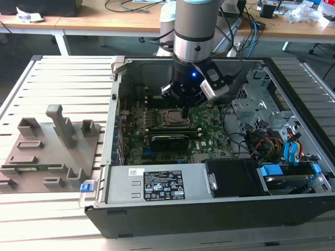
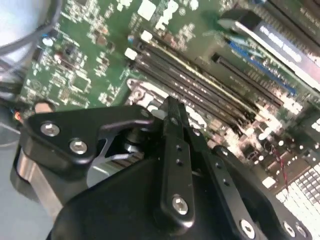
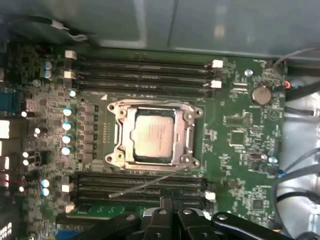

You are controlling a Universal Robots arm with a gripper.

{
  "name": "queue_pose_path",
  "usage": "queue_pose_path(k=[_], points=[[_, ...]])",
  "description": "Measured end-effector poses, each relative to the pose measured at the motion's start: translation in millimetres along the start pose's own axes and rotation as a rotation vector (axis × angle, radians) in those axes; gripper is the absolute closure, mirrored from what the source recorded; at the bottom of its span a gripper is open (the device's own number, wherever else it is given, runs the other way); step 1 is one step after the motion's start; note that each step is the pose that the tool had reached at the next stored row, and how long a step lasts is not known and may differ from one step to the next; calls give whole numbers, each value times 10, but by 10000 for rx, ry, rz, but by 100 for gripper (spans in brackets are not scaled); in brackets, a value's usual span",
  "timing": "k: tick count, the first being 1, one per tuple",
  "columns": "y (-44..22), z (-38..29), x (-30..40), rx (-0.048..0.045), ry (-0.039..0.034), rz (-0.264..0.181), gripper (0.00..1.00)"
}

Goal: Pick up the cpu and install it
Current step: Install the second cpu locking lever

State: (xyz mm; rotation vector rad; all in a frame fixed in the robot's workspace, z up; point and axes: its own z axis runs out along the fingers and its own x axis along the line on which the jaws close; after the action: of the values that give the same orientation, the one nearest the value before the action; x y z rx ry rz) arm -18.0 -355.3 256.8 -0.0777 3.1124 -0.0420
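The cpu is a square chip with a silvery top. It lies flat in the socket frame on the green motherboard, inside the open computer case. A thin metal lever slants loose across the memory slots beside the socket. My gripper hangs just above the board beside the socket, apart from the cpu. Its black fingers are shut together with nothing between them. In the exterior view my gripper stands over the socket area.
A grey fixture plate with upright blocks lies on the slatted table at the exterior view's left. Inside the case are memory slots, a power supply, a drive cage and loose cables. The case walls hem in the board.
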Motion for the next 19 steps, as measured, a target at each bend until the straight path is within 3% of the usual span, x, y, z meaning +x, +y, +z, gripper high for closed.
queue_pose_path(k=[2, 5, 9, 12, 17, 19], points=[[7, 43, 145, -33, -1, 2, 89], [16, 103, 294, -40, -2, 1, 89], [23, 254, 406, -43, -4, 0, 89], [27, 295, 509, -182, -9, 5, 89], [16, 353, 558, -218, -10, -10, 89], [19, 391, 581, -365, -19, -21, 89]])
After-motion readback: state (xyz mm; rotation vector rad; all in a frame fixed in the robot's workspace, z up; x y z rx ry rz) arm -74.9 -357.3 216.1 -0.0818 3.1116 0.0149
